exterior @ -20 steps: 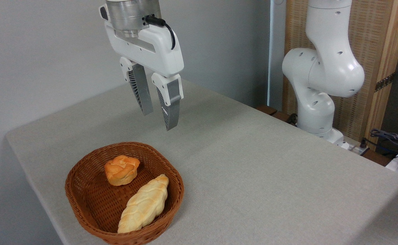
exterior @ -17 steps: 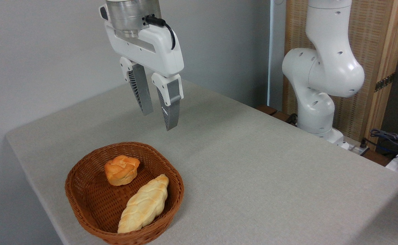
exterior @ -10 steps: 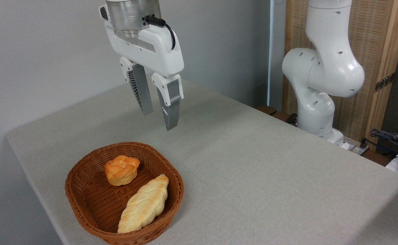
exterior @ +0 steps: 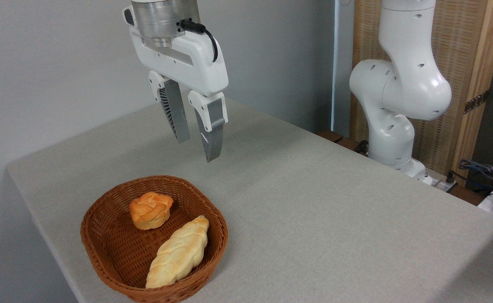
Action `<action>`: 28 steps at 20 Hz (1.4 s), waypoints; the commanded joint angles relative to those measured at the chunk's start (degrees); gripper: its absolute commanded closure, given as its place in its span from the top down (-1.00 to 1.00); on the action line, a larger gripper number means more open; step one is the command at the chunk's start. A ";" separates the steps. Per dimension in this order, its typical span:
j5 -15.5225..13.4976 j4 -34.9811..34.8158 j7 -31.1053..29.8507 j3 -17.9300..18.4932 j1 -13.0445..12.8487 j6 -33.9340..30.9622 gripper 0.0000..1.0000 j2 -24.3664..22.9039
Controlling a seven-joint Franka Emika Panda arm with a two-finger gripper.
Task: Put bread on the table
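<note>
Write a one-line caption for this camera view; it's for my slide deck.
Open gripper hovering above a wicker basket holding a round bun and a braided loaf.

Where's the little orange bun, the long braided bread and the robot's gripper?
Orange bun (exterior: 151,209), fixed camera: its knotted top.
Braided loaf (exterior: 178,253), fixed camera: middle of its crust.
Gripper (exterior: 198,148), fixed camera: midway between its fingertips.

We see a bench (exterior: 313,219) covered in light grey-beige woven cloth, its corner at the left. Directly on it, near the front left edge, sits a brown wicker basket (exterior: 103,252). The robot's white base (exterior: 398,155) stands at its far right side.
</note>
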 commanded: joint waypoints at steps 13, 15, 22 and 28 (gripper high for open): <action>-1.58 -2.60 -0.09 1.03 -2.25 11.52 1.00 0.93; -3.42 -4.96 -0.18 1.03 -3.39 15.47 1.00 0.93; -7.90 -11.65 -0.09 0.50 -4.80 27.52 1.00 1.45; -8.79 -16.13 0.17 0.32 -7.08 34.91 1.00 3.13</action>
